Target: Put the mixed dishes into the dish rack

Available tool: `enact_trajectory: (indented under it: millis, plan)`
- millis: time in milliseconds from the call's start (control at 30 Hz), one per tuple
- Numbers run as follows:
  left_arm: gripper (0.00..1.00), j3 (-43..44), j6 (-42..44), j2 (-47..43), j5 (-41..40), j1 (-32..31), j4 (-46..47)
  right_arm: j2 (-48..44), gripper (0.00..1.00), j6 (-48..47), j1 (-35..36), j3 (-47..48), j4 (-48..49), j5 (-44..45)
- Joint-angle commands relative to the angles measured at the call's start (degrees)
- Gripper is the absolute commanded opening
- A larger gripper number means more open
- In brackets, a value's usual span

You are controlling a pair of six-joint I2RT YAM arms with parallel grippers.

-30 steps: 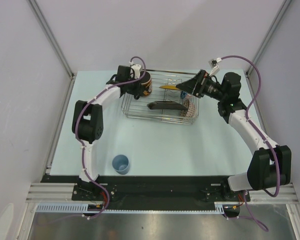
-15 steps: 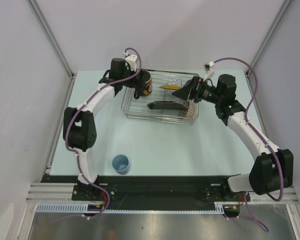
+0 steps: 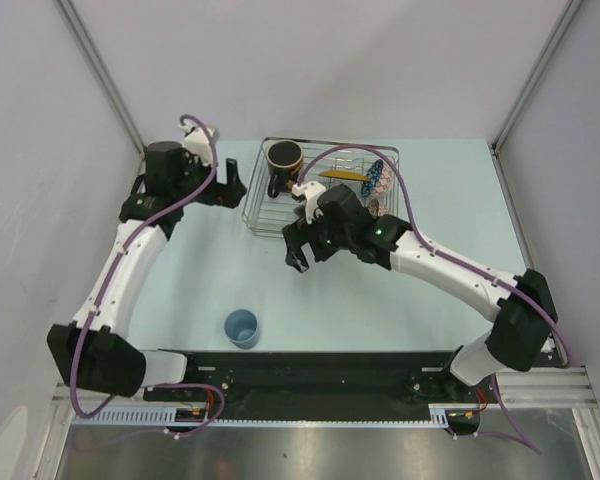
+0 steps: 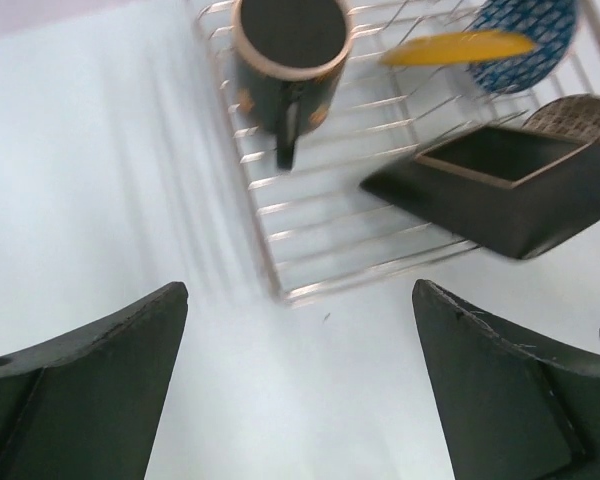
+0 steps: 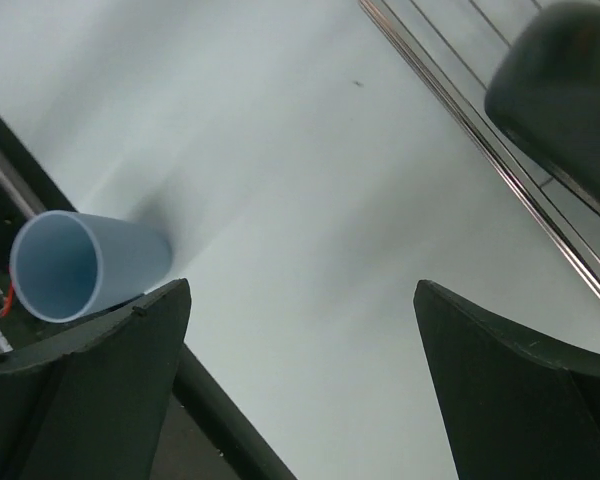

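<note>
Dish rack [image 3: 263, 232] at upper centre of the top view, on pale worktop [image 3: 200, 270]. In its upper-left corner, dark print mug [image 3: 283, 160], upright, mouth up, handle toward the rack's near side in the left wrist view. In the rack's upper right, yellow plate [image 3: 342, 174] on edge, seen as a thin sliver, touching or just beside blue-patterned bowl [image 3: 378, 177], tipped on its side with the pattern showing. Dark square plate [image 4: 500, 185] tilted in the rack's near right part, mostly hidden under the right arm from above, clear at right of the left wrist view. Pinkish-beige bowl [image 4: 590, 112] at the right edge of that view, partly hidden behind the square plate. Small light-blue cup [image 3: 242, 327] outside the rack, upright on the worktop at lower left of the top view, near the front edge, well apart from the rack; also at lower left of the right wrist view. Left claw [image 3: 232, 185] just left of the rack, over bare worktop, fingers spread apart, nothing between them. Right claw [image 3: 300, 256] just in front of the rack's near-left corner, between rack and cup, fingers likewise spread wide, empty, bare worktop showing in the gap. Both wrist views blurred.
</note>
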Motion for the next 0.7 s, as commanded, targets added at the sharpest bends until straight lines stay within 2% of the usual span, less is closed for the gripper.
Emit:
enact_trajectory:
  millis: [0, 100, 267, 367, 467, 667]
  plan:
    - [1.00, -6.5, 1.4, -7.5, 2.9, 3.2, -4.0, 4.2, 1.00, 0.4, 0.4, 3.0, -4.5, 0.7]
    - [1.00, -9.6, 2.3, -10.1, 2.4, 3.2, -3.9, 10.5, 1.00, -2.6, 6.7, 8.5, -9.8, 6.2]
    - [1.00, -13.3, 2.7, -11.1, 2.2, 3.2, -2.6, 17.1, 1.00, -3.3, 11.9, 14.8, -11.5, 5.0]
    - [1.00, -14.5, 3.3, -11.1, 1.2, 3.2, -1.3, 19.0, 0.98, -4.0, 12.7, 17.7, -12.7, 3.4]
    - [1.00, -14.4, 3.4, -10.6, 0.7, 3.3, -0.6, 19.9, 0.86, -3.5, 12.8, 19.5, -13.3, -1.0]
    - [1.00, -13.1, 3.5, -9.9, -0.2, 3.9, 0.3, 22.5, 0.84, -3.6, 15.0, 21.7, -14.8, -3.0]
